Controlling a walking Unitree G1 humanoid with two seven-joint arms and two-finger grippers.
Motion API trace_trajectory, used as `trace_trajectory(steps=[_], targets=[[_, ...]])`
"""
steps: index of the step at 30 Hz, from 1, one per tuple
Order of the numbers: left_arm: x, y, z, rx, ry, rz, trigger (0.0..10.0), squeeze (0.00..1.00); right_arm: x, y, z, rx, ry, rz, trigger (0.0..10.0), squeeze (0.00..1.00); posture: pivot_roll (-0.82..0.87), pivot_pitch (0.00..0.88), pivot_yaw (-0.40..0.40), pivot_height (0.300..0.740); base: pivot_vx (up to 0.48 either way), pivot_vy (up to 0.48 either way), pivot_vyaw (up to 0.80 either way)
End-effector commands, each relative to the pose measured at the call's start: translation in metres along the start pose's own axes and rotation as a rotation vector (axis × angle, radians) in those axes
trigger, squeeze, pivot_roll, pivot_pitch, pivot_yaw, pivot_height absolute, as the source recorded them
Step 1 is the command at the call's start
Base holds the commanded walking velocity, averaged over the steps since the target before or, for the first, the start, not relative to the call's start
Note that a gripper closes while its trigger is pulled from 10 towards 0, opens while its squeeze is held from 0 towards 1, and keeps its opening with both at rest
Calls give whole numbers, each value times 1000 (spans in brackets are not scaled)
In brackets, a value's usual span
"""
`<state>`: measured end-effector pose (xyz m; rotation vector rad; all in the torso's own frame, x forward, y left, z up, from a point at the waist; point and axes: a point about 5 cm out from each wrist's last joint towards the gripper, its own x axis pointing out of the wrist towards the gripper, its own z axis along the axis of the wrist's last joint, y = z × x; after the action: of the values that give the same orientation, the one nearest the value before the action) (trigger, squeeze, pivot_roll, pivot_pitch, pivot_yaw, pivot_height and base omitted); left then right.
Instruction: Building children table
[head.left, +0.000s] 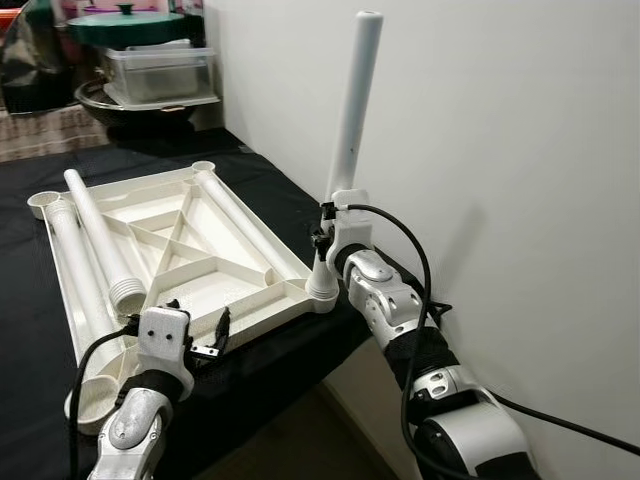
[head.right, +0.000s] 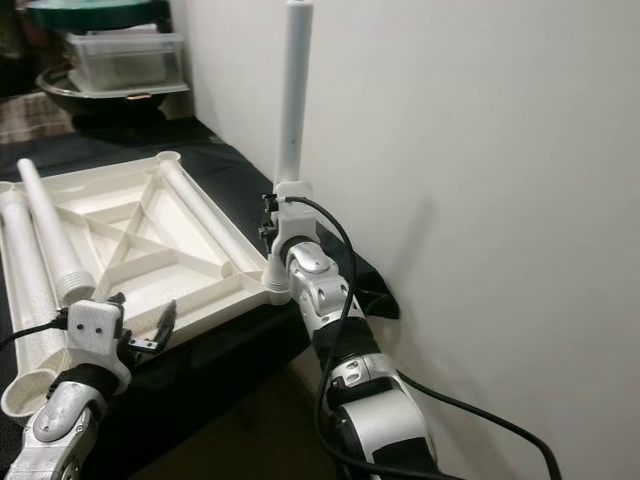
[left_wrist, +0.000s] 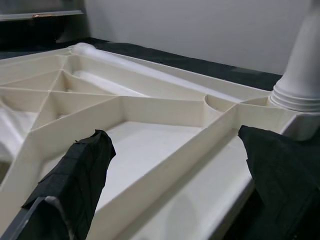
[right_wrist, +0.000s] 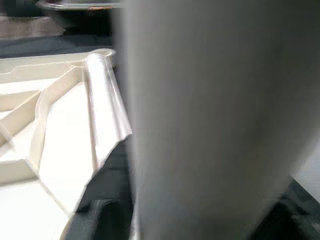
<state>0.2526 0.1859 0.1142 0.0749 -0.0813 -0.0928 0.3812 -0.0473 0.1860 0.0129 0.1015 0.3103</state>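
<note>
We see the right gripper (head.left: 327, 232) clamped on an upright leg (head.left: 352, 110) at the near right corner of the upside-down tabletop (head.left: 175, 245); the left gripper (head.left: 200, 335) hovers spread over its near edge.

No text, label, brand or number can be read anywhere.

The upright white plastic leg (right_wrist: 200, 120) is a blur in the right wrist view. It hides the right gripper's black fingers; their state cannot be determined. The stacked containers (head.left: 150, 60) are cut off by the frame edge.
</note>
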Motion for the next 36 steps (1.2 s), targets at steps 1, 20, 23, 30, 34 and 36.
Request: trace_trajectory(steps=[1,20,23,30,34,36], targets=[[2,-1,0,2,11,-13,10000,0,0,4,14,15,-71,52,10000,1000,95,0,-105,740,0,0,0],[-2,3,3,6,0,1,10000,0,-39,42,13,-20,-81,1208,10000,0,123,0,-131,740,0,0,0],[-11,5,12,26,-17,-10,10000,0,-30,52,-1,-65,-22,1147,2667,0,126,0,-124,740,0,0,0],[-49,8,23,66,-17,7,10000,0,4,21,-3,-134,63,553,0,0,134,0,-114,740,0,0,0],[-76,-18,28,9,-1,17,10000,0,9,-12,5,-132,57,207,0,0,137,0,-110,740,0,0,0],[-80,-23,28,-6,9,28,10000,0,8,-11,6,-123,47,205,0,0,134,0,-109,740,0,0,0]])
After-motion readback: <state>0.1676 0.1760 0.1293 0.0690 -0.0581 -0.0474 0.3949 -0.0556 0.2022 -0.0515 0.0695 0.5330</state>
